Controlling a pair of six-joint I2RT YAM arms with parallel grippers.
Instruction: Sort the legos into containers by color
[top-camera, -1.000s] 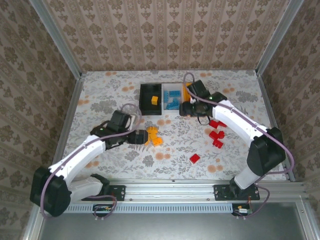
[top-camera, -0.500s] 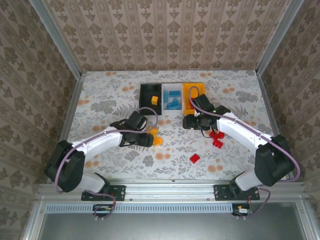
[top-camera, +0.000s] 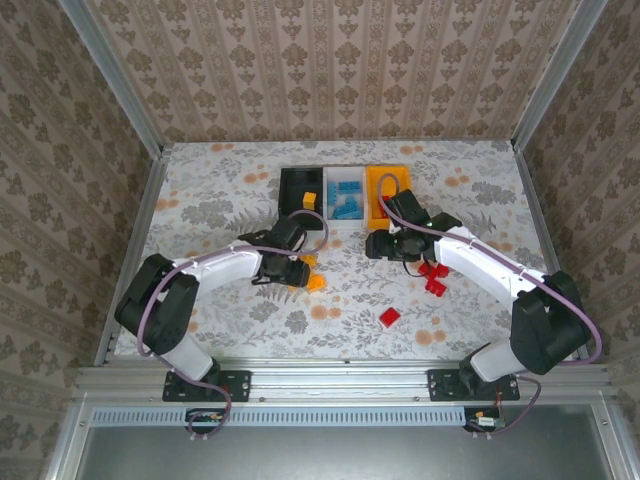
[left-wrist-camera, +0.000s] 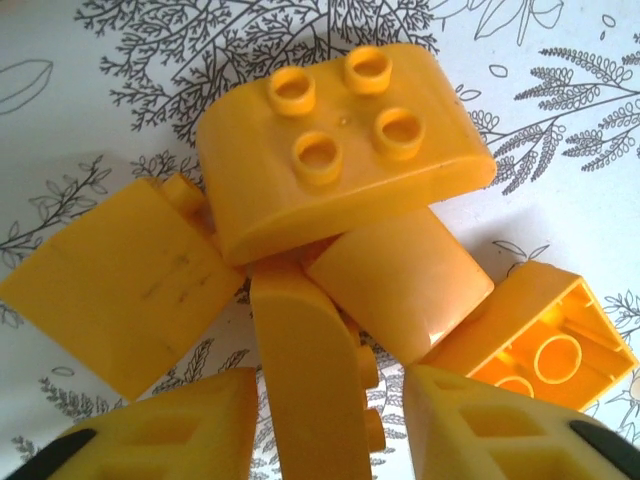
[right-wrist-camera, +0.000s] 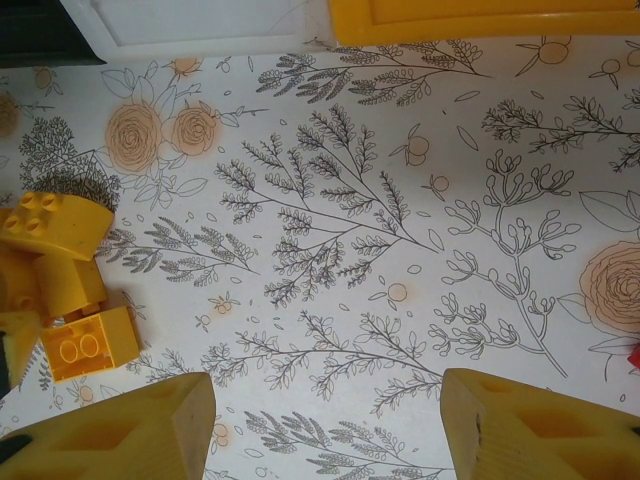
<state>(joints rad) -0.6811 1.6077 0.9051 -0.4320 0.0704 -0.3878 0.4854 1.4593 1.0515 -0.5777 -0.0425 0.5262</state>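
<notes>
Now hovering low with the left gripper (top-camera: 297, 270) (left-wrist-camera: 330, 425) parted around 1 narrow yellow-orange lego (left-wrist-camera: 305, 380), gaps showing on both sides, within a cluster of 5; holding the right gripper (top-camera: 372, 245) (right-wrist-camera: 325, 425) spread wide above bare tablecloth (right-wrist-camera: 350, 250) near the orange-yellow bin (top-camera: 372, 190) (right-wrist-camera: 480, 20).

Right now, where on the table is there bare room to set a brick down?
Bare cloth lies left of the black bin, out to the side rail, and right of the orange bin. The middle is crowded: yellow bricks at the left tool, the right tool, then red bricks.
</notes>
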